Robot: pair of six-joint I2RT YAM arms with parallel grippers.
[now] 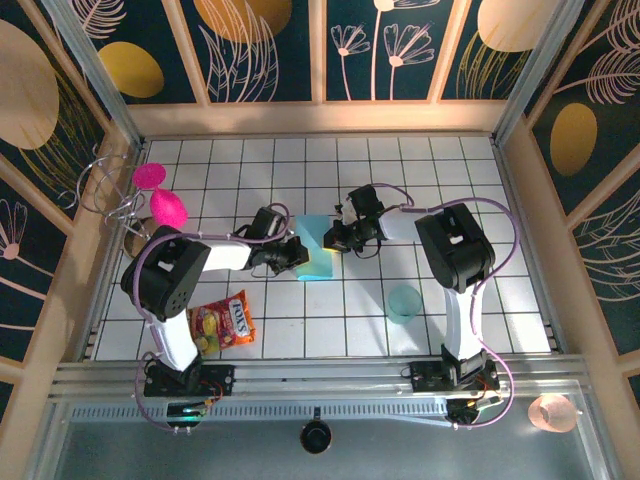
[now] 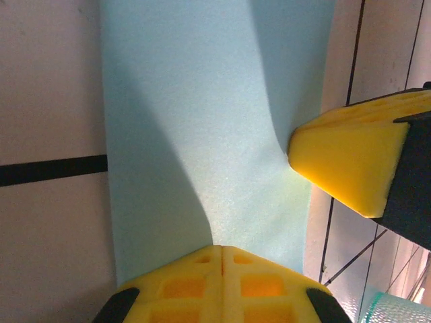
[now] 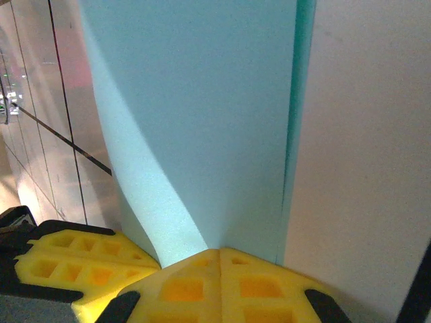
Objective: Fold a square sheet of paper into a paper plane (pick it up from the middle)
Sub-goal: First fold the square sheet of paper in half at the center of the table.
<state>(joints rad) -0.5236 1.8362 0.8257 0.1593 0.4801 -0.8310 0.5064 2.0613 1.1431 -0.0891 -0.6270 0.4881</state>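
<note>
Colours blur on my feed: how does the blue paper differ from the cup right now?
The paper is a thin, matte, straight-edged sheet; the cup is round and translucent. The paper is pale blue, the cup a greener teal. The paper is pressed from above by the left gripper and right gripper; the cup stands free, touched by neither. Both are bluish and over the tiled table.

**Where everything sits**

Sheet of paper (image 1: 318, 250) is mid-surface (image 1: 520, 290), with the left pincer (image 1: 299, 256) on its left edge and the right pincer (image 1: 337, 240) on its right. Cup (image 1: 404, 303) sits nearer, off right; snack bag (image 1: 222, 322) nearer, off left.
</note>
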